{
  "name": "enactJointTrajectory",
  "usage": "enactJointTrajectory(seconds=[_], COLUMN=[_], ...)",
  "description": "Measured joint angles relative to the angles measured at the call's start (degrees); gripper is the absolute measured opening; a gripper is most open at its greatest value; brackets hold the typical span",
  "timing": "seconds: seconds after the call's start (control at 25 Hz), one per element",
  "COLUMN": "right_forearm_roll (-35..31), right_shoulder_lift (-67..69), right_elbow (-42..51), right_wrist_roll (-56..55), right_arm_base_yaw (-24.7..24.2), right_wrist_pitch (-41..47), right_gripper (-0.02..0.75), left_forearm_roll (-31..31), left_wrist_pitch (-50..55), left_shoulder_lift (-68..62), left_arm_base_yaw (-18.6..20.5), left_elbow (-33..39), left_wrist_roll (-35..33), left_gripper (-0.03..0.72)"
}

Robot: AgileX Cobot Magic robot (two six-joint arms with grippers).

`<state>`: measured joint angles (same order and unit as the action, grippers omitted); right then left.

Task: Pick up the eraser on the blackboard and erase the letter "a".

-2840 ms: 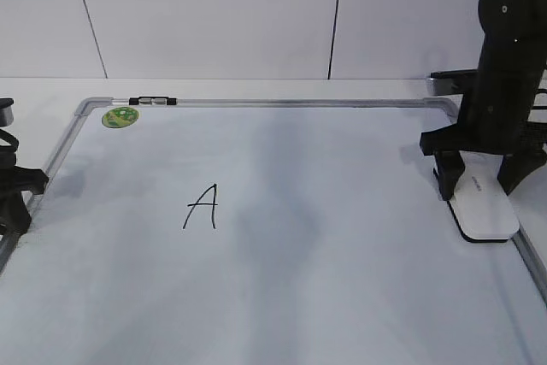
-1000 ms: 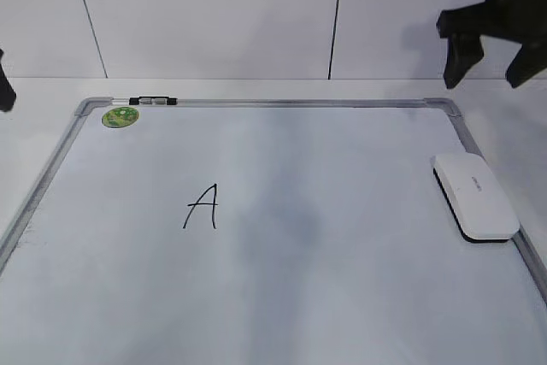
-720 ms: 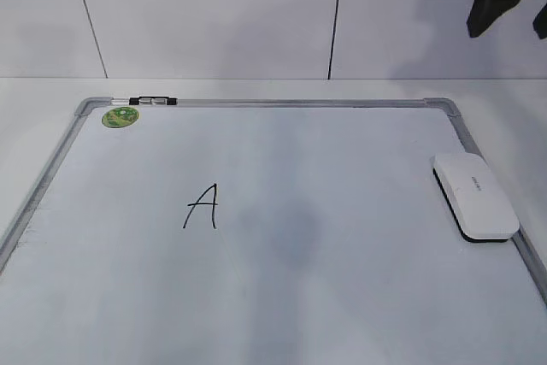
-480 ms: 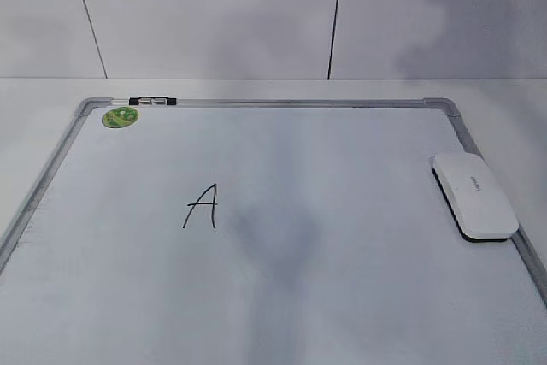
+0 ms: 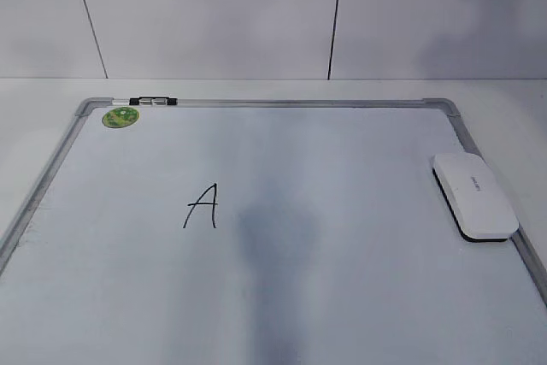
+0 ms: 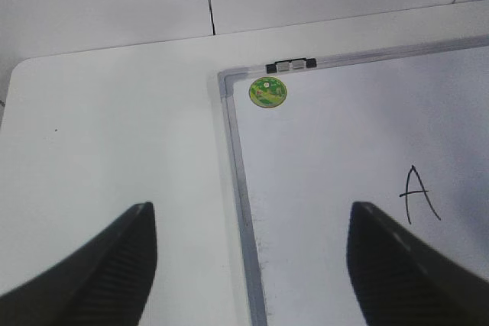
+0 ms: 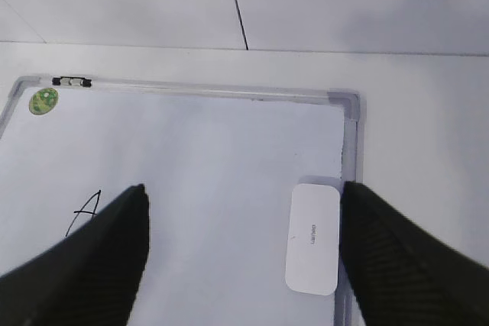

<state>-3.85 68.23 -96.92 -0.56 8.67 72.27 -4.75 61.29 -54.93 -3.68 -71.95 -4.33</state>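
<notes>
The eraser (image 5: 475,196) lies flat at the right edge of the blackboard (image 5: 282,103), free of any gripper. No small lowercase "a" shows; the only writing is a taller capital "A" (image 5: 202,206) left of the middle. Neither gripper shows in the exterior view. My left gripper (image 6: 250,211) is open and empty, high above the board's left frame (image 6: 233,150). My right gripper (image 7: 244,188) is open and empty, high above the board, with the eraser (image 7: 313,248) far below near its right finger.
A green round sticker (image 5: 120,116) and a small black-and-silver clip (image 5: 152,101) sit at the board's far left corner. The board lies on a white table before a white panelled wall. A soft shadow falls across the board's middle.
My right gripper rose away from the eraser and left the exterior view at the top right. My left arm also went out of that view. The eraser has stayed in place.
</notes>
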Motion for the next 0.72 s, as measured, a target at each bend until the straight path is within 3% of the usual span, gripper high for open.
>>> enactJointTrajectory(seconds=[0.72], right_forearm_roll=[0.00], right_shoulder_lift=[-30.22], right_elbow=[33.14], right_wrist_roll=[2.37], right_arm_base_yaw=[0.00], right_wrist_pitch=[0.63], right_gripper=[0.593], left_forearm_roll=[-0.07], left_wrist_pitch=[-0.46], left_shoulder_lift=[23.58], left_arm_base_yaw=[0.00], left_elbow=[25.99], left_wrist_roll=[0.00], left_gripper=[0.579])
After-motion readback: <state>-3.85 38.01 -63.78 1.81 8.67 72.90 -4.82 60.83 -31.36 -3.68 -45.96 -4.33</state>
